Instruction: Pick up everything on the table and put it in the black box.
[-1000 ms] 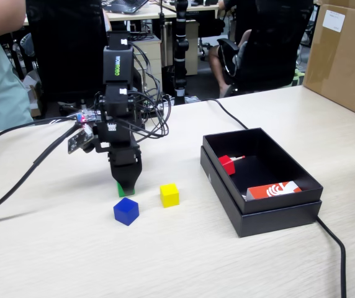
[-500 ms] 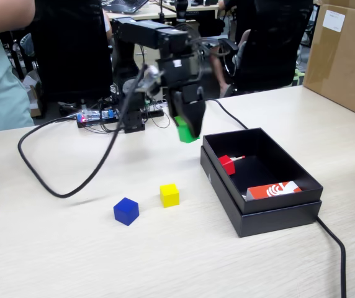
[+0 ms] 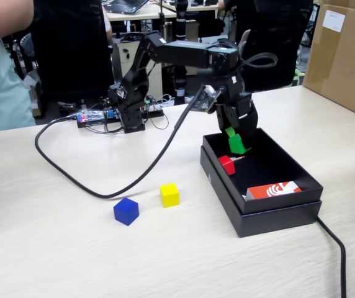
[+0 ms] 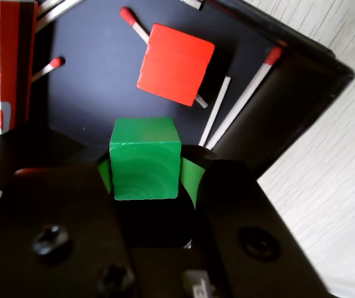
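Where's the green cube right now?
In the fixed view, the green cube is held in the gripper over the black box, just above the red cube.

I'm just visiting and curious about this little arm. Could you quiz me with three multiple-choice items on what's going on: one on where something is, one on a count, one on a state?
1. Where is the green cube?
A. On the table beside the yellow cube
B. Held over the black box
C. On the brown carton

2. How many cubes lie on the table outside the box?
A. Two
B. Three
C. None

3. What is the gripper doing?
A. Open and empty
B. Shut on the red cube
C. Shut on the green cube

Answers: 1 B, both views show it hanging above the box's interior. 2 A, only the blue cube and yellow cube. 3 C, the wrist view shows the jaws on either side of it; the red cube lies in the box.
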Action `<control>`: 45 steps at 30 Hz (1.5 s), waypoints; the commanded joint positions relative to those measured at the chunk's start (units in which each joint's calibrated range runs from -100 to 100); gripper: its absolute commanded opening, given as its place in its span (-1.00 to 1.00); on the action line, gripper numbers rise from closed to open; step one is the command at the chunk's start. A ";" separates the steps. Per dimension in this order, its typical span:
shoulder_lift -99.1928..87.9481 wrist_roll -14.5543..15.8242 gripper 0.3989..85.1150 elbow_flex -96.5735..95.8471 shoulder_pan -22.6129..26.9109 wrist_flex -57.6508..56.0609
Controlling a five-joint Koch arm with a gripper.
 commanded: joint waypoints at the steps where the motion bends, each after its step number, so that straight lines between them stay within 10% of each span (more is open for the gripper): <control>1: 0.40 0.39 -0.68 5.91 0.54 -0.06; 23: -21.63 -0.20 -0.10 -6.24 -3.22 -2.57; 45: -23.58 -16.46 0.01 -15.76 -24.96 2.53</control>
